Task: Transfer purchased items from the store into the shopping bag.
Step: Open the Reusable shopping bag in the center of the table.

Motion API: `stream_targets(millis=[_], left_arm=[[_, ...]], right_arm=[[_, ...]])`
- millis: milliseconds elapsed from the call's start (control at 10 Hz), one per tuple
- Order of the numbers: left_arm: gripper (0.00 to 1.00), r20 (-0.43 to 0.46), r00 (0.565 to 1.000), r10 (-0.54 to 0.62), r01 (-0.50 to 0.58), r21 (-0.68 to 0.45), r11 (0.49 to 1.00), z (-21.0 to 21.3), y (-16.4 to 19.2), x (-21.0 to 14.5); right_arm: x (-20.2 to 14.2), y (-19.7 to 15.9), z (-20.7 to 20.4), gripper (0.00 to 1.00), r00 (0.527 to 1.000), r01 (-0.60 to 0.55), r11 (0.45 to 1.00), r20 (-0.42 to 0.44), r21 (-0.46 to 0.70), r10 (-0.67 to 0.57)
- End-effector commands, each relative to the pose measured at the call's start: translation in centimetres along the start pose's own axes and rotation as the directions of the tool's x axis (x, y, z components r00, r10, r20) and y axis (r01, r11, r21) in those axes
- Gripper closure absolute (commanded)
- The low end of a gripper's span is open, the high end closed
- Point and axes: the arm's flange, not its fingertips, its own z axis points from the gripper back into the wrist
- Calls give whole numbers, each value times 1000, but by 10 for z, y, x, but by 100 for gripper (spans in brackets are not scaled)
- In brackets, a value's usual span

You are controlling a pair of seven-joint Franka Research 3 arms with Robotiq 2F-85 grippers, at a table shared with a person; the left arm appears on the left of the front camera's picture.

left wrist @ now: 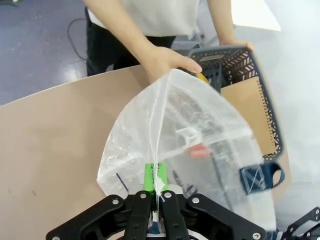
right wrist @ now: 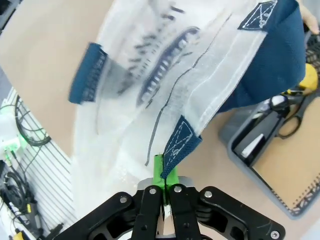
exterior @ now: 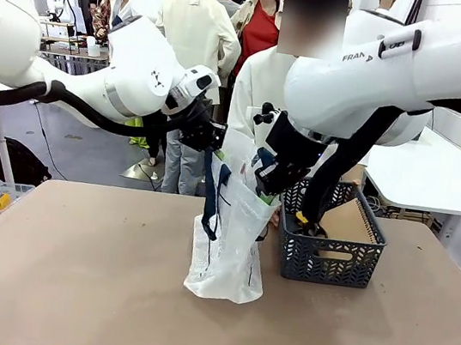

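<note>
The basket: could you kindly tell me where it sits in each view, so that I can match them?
Front view: basket right of centre, just right of the bag.
Left wrist view: basket upper right, beyond the bag.
Right wrist view: basket lower right, beyond the bag.
Shared landmark: the bag.

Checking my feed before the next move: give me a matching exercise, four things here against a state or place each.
1 shopping bag
2 basket
3 person's hand
4 left gripper

a clamped shut on the bag
b dark grey lattice
c translucent white, upright
d at the bag's far side

Pairs: 1-c, 2-b, 3-d, 4-a
</note>
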Motion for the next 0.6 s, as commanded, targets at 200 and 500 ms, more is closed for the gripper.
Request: stream_targets(millis=[200,500], left_arm=[[100,-47,998,-40,45,94,995,54,59,-31],[100,-150,985,-86,109,154,982,79,94,-56]], right_arm=[[-1,-5,-10,100,995,31,996,-93,-84,-39],[0,-8,-13,100,990,65,992,-118,-104,-77]])
